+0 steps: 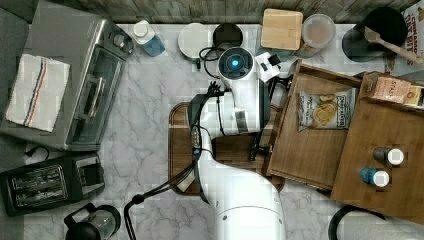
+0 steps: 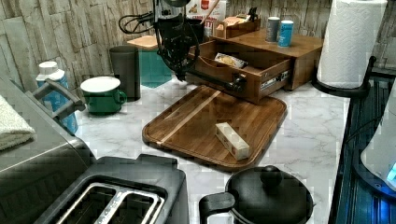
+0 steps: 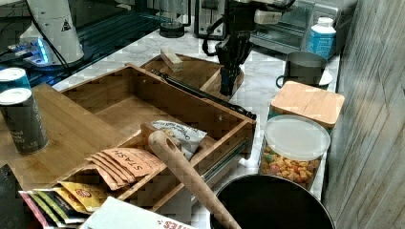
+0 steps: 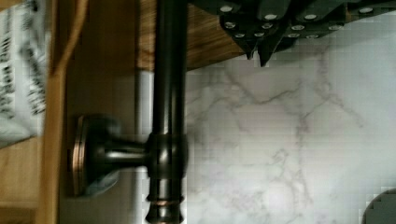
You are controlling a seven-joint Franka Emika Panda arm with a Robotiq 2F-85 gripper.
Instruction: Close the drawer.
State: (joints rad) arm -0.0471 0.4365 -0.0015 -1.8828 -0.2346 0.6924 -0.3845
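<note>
Marble tabletop (image 1: 145, 130) carries the pulled-out drawer (image 1: 305, 150); my clenched, empty fingers (image 4: 258, 49) hover just outside its dark handle bar (image 4: 168, 93), beside the cutting board (image 2: 210, 121).

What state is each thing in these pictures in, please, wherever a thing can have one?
drawer: pulled out, chip bag inside.
gripper: fingers shut, beside the drawer's handle bar, holding nothing.
cutting board: flat on the counter, small block on it.
cereal jar: lidded.
toaster: slots empty.
</note>
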